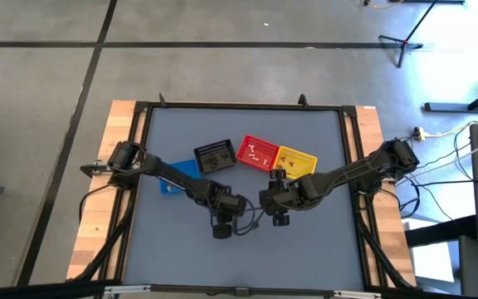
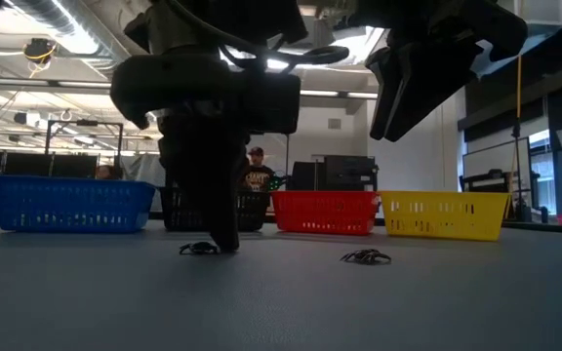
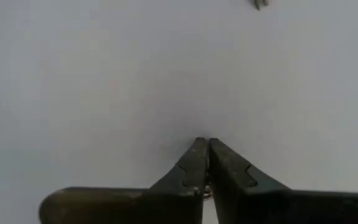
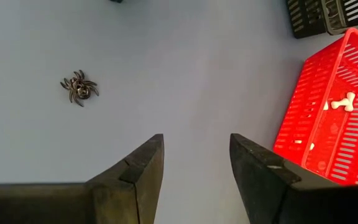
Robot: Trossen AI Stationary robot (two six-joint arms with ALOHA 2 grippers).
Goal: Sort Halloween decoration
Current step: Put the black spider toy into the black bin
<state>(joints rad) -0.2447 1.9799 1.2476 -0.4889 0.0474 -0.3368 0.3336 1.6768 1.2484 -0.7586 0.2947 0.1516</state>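
Grey matting is covering the table (image 1: 247, 249), and four small baskets are sitting in a row near its middle: a blue basket (image 2: 71, 204), a black basket (image 1: 215, 155), a red basket (image 4: 328, 130) and a yellow basket (image 2: 444, 214). Beyond them, in the low view, a workshop room is showing, with a person (image 2: 256, 172) sitting behind the black basket.

Down at the mat, the left gripper (image 3: 204, 163) is standing with its tips on the surface, its jaws pressed together. From its own wrist view I cannot tell whether anything is caught between them. In the low view a small dark trinket (image 2: 199, 248) is lying right at the foot of that gripper, touching or just beside the fingertips.

Close beside it, the right gripper (image 4: 194, 163) is hanging above the mat with its jaws standing well apart and nothing between them. A dark spider (image 4: 79, 88) is lying on the bare mat ahead of it, clear of both fingers. A cream bone (image 4: 342, 101) is lying inside the red basket, and pale pieces are showing in the red basket from above too.
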